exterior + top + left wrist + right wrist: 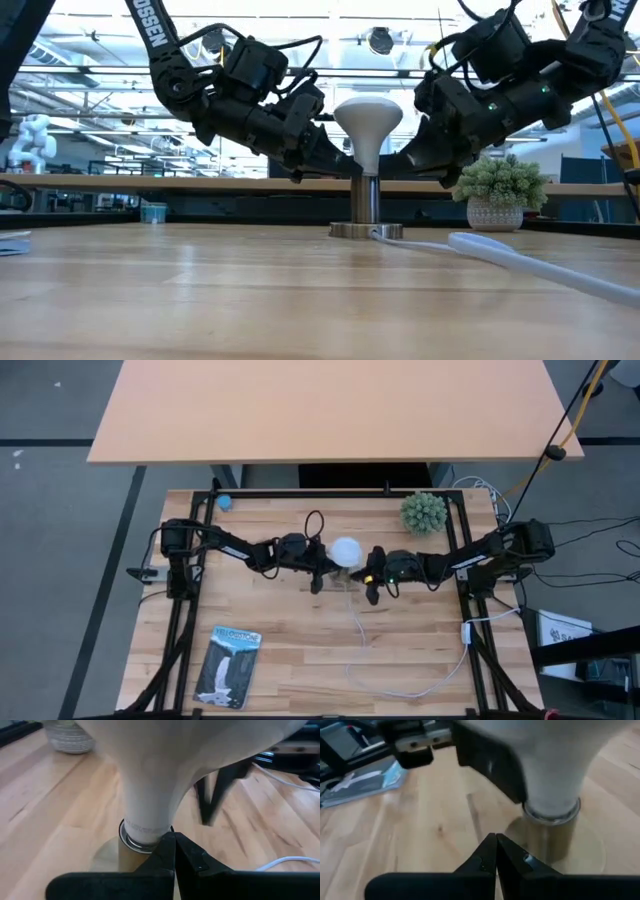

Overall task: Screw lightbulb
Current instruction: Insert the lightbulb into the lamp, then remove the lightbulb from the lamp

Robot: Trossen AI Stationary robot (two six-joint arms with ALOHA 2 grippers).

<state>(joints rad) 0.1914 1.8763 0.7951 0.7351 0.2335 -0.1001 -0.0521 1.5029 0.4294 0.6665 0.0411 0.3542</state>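
Fingers of both the left gripper (175, 851) and right gripper (496, 851) are pressed shut, holding nothing, flanking the upright lightbulb (368, 125) seated vertically in its socket base (366, 215) mid-worktop, about equally near.

Even overhead light; lightbulb (165, 765) blurred, perhaps too near.

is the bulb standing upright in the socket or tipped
Upright: the small white frosted lightbulb stands dome-up, neck straight down in the metal socket base.
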